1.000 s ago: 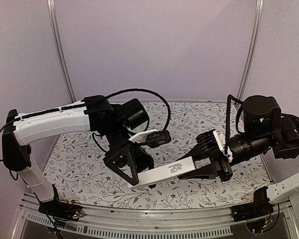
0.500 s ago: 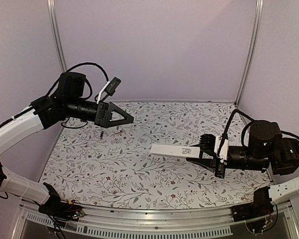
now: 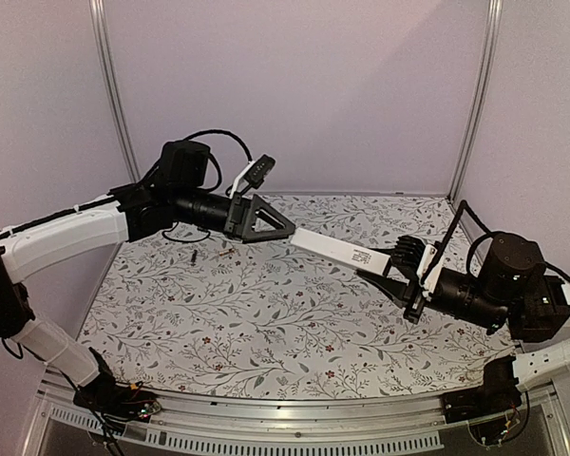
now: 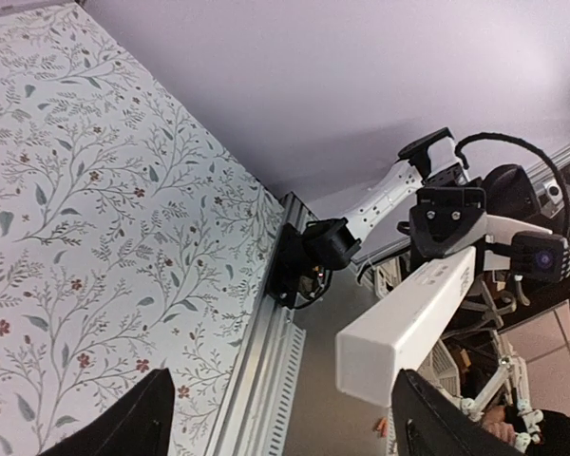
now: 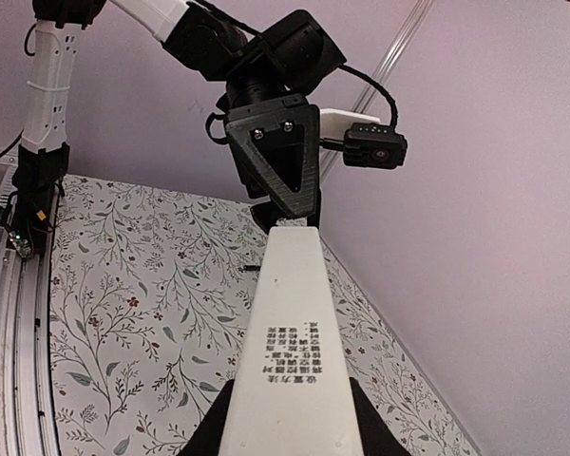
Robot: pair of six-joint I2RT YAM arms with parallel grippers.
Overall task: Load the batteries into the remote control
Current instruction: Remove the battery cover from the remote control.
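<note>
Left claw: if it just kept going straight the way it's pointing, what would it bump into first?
Most likely the free end of the remote control, which the right claw holds out toward it. In the left wrist view that end sits just ahead of the left claw, between its open jaws.

remote control (image 3: 337,250) matt wht plastic, table (image 3: 266,323) matt floral print

Plain pale lavender walls (image 3: 294,85) close in the space on three sides, evenly lit. Slim metal posts (image 3: 117,104) rise at the back corners. The table (image 3: 266,323) wears a white cloth printed with grey sprigs and small red flowers. An aluminium rail (image 3: 294,423) edges its near side.
</note>
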